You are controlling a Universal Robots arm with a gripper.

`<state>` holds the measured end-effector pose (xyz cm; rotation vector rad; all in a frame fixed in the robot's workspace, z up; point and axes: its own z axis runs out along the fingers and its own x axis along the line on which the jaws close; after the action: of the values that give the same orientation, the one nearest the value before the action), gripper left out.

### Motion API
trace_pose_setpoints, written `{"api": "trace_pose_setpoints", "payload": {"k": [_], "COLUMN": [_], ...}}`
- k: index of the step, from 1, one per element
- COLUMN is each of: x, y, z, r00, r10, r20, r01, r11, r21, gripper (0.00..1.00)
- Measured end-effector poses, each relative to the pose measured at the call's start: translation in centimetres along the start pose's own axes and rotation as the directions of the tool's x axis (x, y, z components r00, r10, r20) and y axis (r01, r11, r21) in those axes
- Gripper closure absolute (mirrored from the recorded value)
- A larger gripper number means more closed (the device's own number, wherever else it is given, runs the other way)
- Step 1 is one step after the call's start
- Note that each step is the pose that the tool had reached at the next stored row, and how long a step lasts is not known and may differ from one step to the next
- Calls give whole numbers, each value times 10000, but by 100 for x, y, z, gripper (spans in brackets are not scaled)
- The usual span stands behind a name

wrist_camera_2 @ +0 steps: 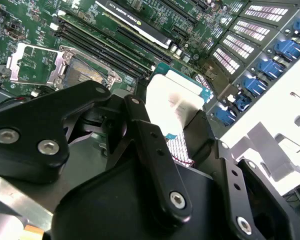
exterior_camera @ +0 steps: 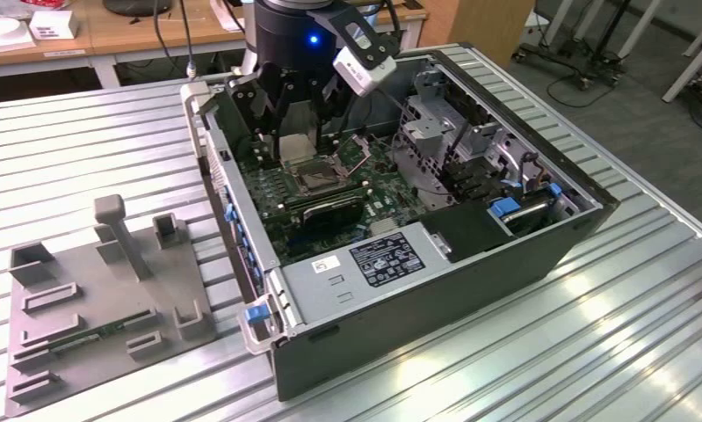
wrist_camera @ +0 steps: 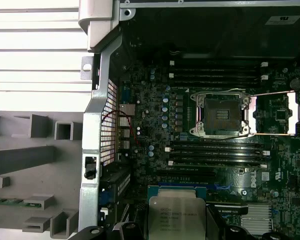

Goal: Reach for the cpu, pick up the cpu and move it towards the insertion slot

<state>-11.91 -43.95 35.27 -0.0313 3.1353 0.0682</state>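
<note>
Second wrist view puts the black fingers clamped on the cpu at frame centre. First wrist view has the cpu at lower centre, well apart from the insertion slot, open on the green motherboard.

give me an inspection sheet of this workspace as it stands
surface: ribbed metal table.
job's things: cpu held over the motherboard, short of the slot; slot frame open, dark centre bare.
clutter: grey fixture tray beside the pc case, memory stick in it.
grippers: gripper shut on cpu.
cables: red wire at the case wall.
surroundings: desks, carts behind.
</note>
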Motion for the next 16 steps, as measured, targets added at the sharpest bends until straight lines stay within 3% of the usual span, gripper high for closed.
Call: {"api": "trace_pose_setpoints", "payload": {"k": [16], "x": [-62], "y": [6], "z": [13], "r00": [10000], "r10": [1], "r20": [0], "r01": [-1], "r11": [10000], "r21": [0], "gripper": [46]}}
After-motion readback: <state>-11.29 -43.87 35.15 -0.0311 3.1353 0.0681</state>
